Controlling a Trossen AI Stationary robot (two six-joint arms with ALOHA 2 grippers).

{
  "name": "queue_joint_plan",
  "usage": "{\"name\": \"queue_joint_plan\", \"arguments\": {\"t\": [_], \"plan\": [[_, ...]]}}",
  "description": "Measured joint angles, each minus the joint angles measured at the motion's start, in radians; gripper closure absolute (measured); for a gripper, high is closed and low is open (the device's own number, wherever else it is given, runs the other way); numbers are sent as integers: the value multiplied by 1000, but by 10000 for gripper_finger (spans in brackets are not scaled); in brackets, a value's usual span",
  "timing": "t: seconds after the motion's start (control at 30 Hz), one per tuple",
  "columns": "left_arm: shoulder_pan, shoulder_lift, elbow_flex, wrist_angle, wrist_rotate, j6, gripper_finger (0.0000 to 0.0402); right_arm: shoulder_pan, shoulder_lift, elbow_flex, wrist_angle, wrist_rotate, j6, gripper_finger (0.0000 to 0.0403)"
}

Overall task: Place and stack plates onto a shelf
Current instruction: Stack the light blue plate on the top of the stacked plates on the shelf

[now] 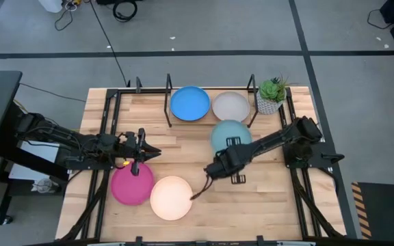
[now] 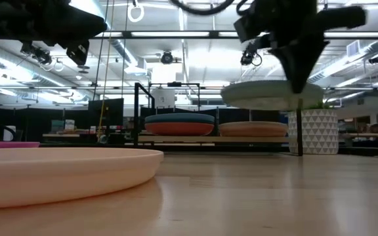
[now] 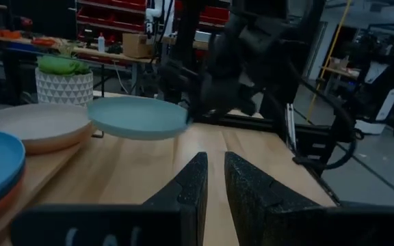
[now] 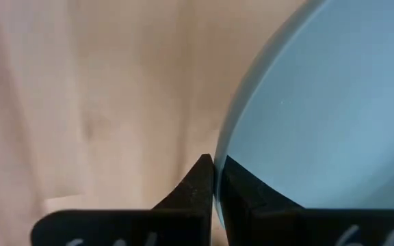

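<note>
From above, the right gripper (image 1: 219, 166) sits near the middle of the bench (image 1: 265, 205), its jaws pinched on the near rim of the light teal plate (image 1: 230, 133), which lies between it and the shelf (image 1: 168, 109). On the shelf the blue plate (image 1: 189, 103) tops one stack and a pale grey-tan plate (image 1: 230, 106) tops the other, beside the potted plant (image 1: 272, 96). The left gripper (image 1: 142, 149) waits over the bench's left half, just above the magenta plate (image 1: 130, 185); the cream plate (image 1: 171, 198) lies touching or nearly touching it.

At bench height, the light teal plate (image 2: 271, 94) hangs level in the air, clear of the wood and higher than the two shelf stacks; an orange plate (image 2: 179, 128) shows under the blue one.

The left wrist view shows that arm's jaws drawn narrow with nothing between them, and the light teal plate (image 3: 139, 116) carried by the right arm, near the shelf's right stack.

The right wrist view shows the jaws closed tight on the teal rim.

I'd judge the job past halfway: several plates already stacked, one on its way, and the magenta and cream ones left on the bench.
</note>
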Motion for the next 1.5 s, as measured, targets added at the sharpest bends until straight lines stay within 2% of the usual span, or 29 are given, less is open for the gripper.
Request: {"name": "queue_joint_plan", "arguments": {"t": [0.33,0.63,0.83,1.03,1.23,1.5], "plan": [[0,0,0,-1,0,-92,345,-199,-2,0,5,106,-183,383],[0,0,0,-35,0,-93,345,-402,-2,-1,49,102,-331,383],[0,0,0,-49,0,-93,345,-515,-3,-30,115,44,-396,382],[0,0,0,-54,0,-82,345,-574,-3,-62,162,36,-446,382],[0,0,0,-54,0,-33,345,-599,-3,-88,210,-38,-472,380],[0,0,0,-53,0,-47,345,-602,-3,-90,223,-59,-471,353]]}}
